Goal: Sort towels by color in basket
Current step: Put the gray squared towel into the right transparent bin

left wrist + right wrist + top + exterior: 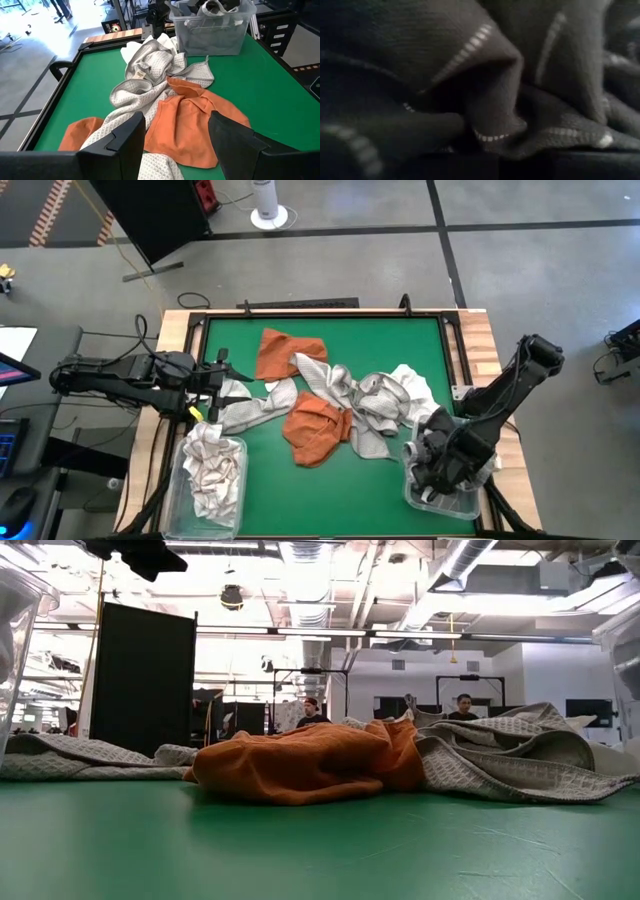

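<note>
Towels lie heaped in the middle of the green table [250, 480]: a rust orange towel [290, 352] at the far side, another orange one [318, 430] nearer, and white-and-grey checked towels [370, 405] between and around them. My left gripper [177, 132] hangs open above the table's left edge, pointing at the heap. My right gripper [440, 460] reaches down into the clear bin [455, 505] at the near right corner. A dark grey towel [485, 75] with pale stitching fills the right wrist view, and the fingers are hidden. My right gripper points down into the near right bin, right against the crumpled dark grey towel [485, 75]. Its fingers do not show, so I cannot tell whether they hold or touch the cloth.
A second clear bin [240, 445] at the near left corner holds checked towels [212, 475]. A wooden rim [475, 340] frames the table. Bare green surface lies along the near edge between the two bins. People sit in the room beyond the table.
</note>
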Robot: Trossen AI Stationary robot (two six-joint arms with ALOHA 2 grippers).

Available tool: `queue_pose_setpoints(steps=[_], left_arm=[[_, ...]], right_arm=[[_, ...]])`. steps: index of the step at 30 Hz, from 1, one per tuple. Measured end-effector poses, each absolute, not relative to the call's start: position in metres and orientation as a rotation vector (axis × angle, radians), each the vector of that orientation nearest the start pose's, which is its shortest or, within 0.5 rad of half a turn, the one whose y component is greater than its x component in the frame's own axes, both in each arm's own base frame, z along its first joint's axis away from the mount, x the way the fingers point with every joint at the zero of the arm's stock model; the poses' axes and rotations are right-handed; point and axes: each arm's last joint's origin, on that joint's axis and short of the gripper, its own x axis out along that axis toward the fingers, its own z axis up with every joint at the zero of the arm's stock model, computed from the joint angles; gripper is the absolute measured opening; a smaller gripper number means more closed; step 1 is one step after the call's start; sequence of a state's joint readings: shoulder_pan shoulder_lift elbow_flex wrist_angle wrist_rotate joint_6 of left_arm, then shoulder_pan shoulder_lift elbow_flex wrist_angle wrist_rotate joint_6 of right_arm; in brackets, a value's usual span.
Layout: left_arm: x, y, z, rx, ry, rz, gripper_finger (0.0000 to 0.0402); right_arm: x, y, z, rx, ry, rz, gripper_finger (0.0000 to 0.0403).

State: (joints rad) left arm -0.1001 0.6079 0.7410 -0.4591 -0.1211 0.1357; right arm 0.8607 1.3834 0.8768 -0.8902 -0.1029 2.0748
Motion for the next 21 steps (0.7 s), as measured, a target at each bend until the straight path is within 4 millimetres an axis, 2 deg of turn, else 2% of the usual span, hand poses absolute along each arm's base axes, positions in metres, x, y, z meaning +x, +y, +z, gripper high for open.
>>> queue_pose_setpoints(steps=[4, 10, 13, 16, 21], left_arm=[[0.129, -0.009, 0.315, 0.172, 0.324, -0.001, 0.0208], [0.130, -0.009, 0.316, 0.171, 0.319, 0.000, 0.0208], [0.129, -0.009, 0.316, 0.172, 0.321, 0.000, 0.0208], [0.129, -0.009, 0.315, 0.172, 0.325, -0.001, 0.0208], [0.129, -0.009, 0.315, 0.173, 0.335, -0.001, 0.0208]], right_arm=[[0.156, 0.169, 0.205, 0.942, 1.435, -0.708, 0.0018], [0.164, 0.152, 0.243, 0.850, 1.503, -0.723, 0.0018], [0.165, 0.146, 0.252, 0.766, 1.539, -0.684, 0.0019], [0.166, 0.147, 0.249, 0.650, 1.577, -0.574, 0.0028], [0.165, 0.159, 0.219, 0.364, 1.685, -0.444, 0.0044]])
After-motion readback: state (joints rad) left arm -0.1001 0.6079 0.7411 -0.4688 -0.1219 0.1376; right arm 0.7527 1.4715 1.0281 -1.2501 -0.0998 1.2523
